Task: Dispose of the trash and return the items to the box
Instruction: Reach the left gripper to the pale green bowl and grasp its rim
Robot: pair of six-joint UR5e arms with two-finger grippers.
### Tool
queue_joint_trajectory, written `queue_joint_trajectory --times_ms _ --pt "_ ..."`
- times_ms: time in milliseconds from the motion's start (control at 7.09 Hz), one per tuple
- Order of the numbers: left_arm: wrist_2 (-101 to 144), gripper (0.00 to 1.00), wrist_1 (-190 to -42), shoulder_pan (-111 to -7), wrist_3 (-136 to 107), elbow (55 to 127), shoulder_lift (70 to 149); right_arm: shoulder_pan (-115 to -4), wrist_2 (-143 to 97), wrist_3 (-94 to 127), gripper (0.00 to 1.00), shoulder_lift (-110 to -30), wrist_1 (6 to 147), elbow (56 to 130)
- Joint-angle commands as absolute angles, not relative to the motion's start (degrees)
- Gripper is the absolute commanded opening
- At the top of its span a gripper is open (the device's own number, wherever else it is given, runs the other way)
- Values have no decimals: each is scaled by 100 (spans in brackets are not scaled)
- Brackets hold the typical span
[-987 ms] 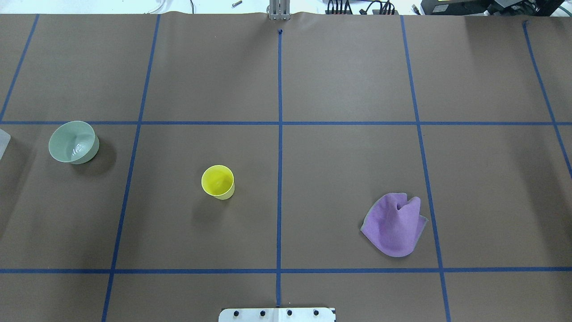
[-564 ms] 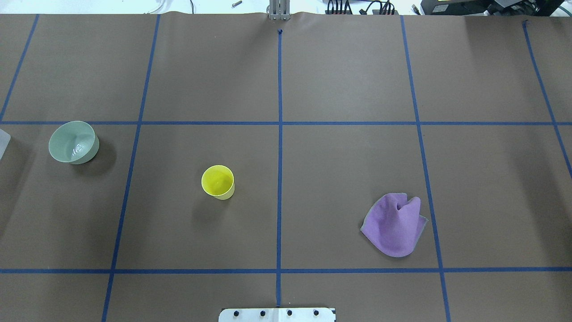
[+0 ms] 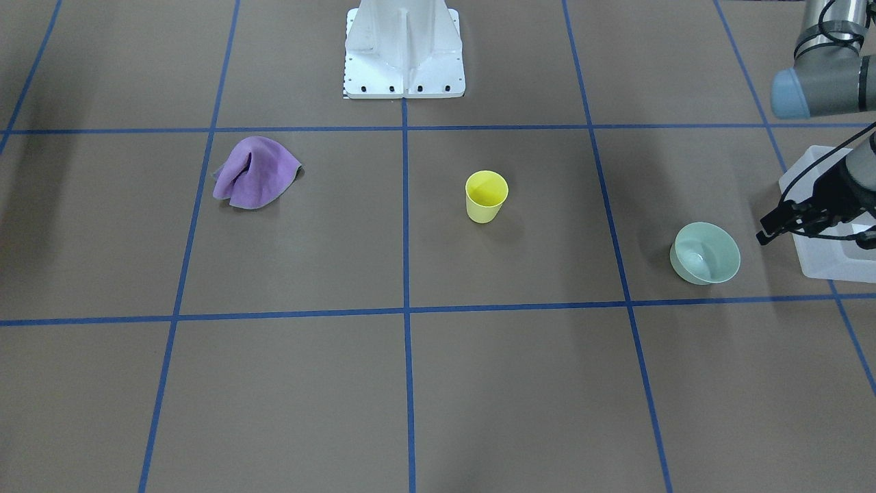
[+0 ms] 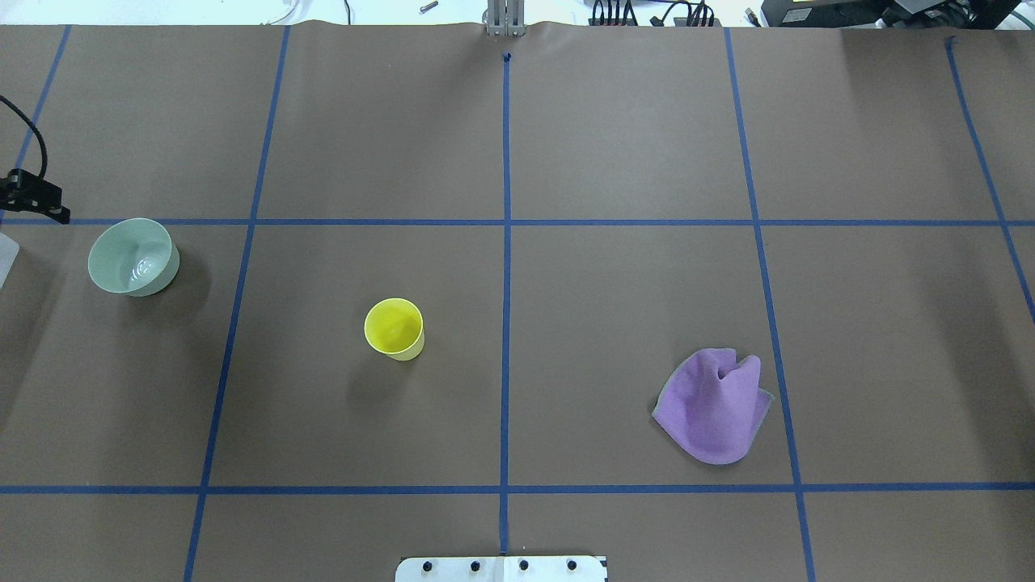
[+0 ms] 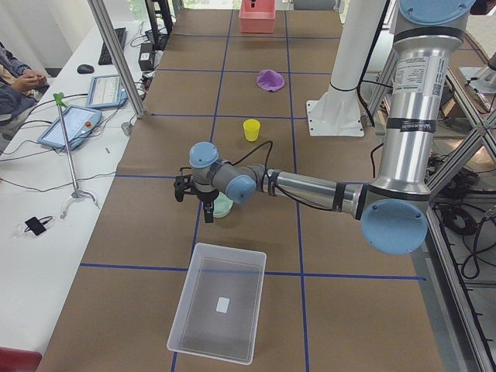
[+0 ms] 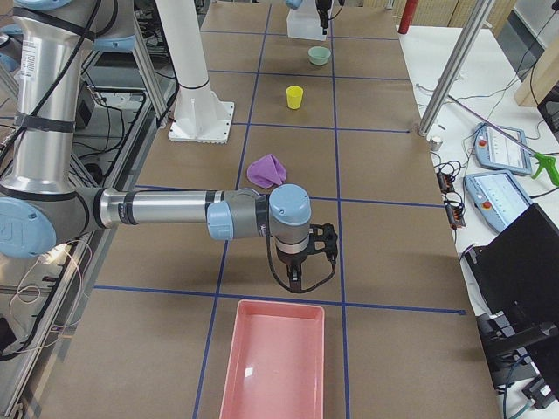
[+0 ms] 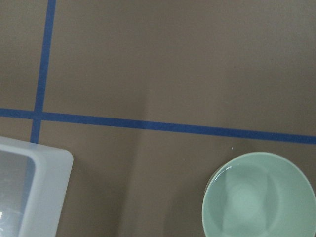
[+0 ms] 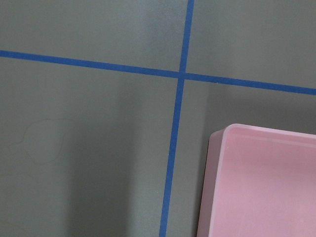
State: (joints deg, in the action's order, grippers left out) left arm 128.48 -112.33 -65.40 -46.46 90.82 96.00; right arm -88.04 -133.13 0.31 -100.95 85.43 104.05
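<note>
- Exterior left view: the left gripper (image 5: 193, 198) hangs over the worktop's left end, near the bowl (image 3: 705, 253) but apart from it. Its jaws are spread wide open.
- The bowl stands upright near the left end, just beside the box (image 5: 232, 249).
- The box lies at the left end, with a white label on its floor.
- The cup (image 3: 486, 196) stands upright near the worktop's middle, a little toward the left end and well apart from the bowl.
- A purple cloth (image 3: 254, 172) lies crumpled in the right half, toward the robot's edge.
- The right gripper (image 6: 297, 275) points down over the right end, just beside a pink tray (image 6: 275, 305). Its jaws stand wide open.
</note>
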Motion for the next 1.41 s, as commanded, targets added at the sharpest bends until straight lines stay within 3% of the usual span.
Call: queue_joint_trajectory --times_ms 0,423,564,846,987,1128,1269 --pt "12385 98 -11906 -5917 -5649 8755 9765 -8798 -13281 53 100 -10072 8543 10398" --pt "12392 94 -11918 -5862 -5581 8684 9607 -8789 -13280 79 100 -10046 8552 10397" --pt "12401 79 -11901 -5836 -5651 8692 9650 -8789 -13254 70 100 -10037 8552 10389" --pt "12401 28 -11900 -5818 -5695 8587 9720 -8789 -13263 79 100 -10037 8552 10397" --pt "12401 8 -11909 -5792 -5695 8526 9729 -8789 -13263 79 100 -10037 8552 10397" --pt "12419 0 -11900 -5801 -5687 8560 9729 -8789 -13271 79 100 -10037 8552 10397" --pt "12976 0 -11857 -5836 -5678 8674 9712 -8789 -13289 79 100 -10037 8552 10406"
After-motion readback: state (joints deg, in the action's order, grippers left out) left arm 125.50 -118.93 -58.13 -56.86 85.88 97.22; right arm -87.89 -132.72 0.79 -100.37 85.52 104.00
